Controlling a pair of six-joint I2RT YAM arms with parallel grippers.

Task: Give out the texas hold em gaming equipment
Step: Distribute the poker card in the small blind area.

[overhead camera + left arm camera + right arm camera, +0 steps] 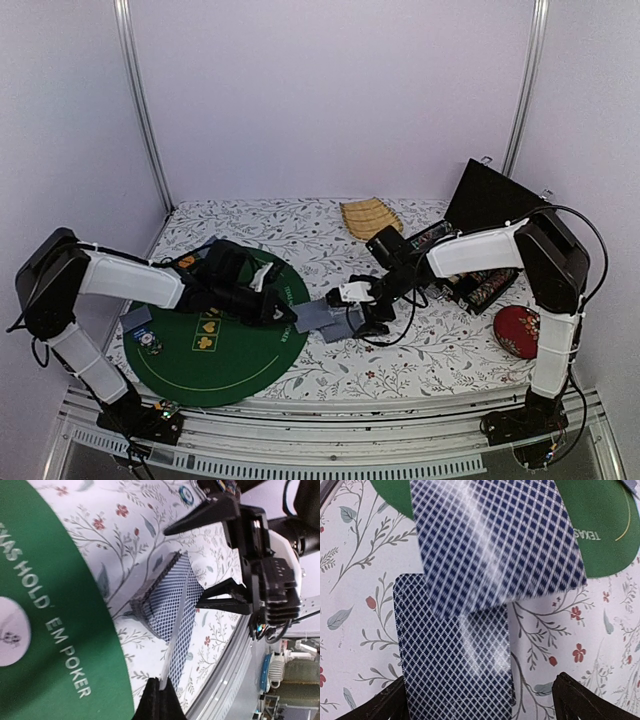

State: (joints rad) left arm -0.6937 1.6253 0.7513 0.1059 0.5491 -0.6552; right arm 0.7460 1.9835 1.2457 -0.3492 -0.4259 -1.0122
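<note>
1. Left gripper [157, 702]: jaws pressed together on one playing card [495, 540], held tilted over the deck [455, 670].
2. Right gripper [482, 707]: jaws spread, straddling the deck.
3. The deck lies mid-table [430, 350], just off the right edge of the green poker mat [215, 365].

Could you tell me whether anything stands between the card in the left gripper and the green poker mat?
Nothing visible does. The left gripper, shut on the playing card, is above the right edge of the poker mat. The open right gripper hovers over the deck, away from the mat.
</note>
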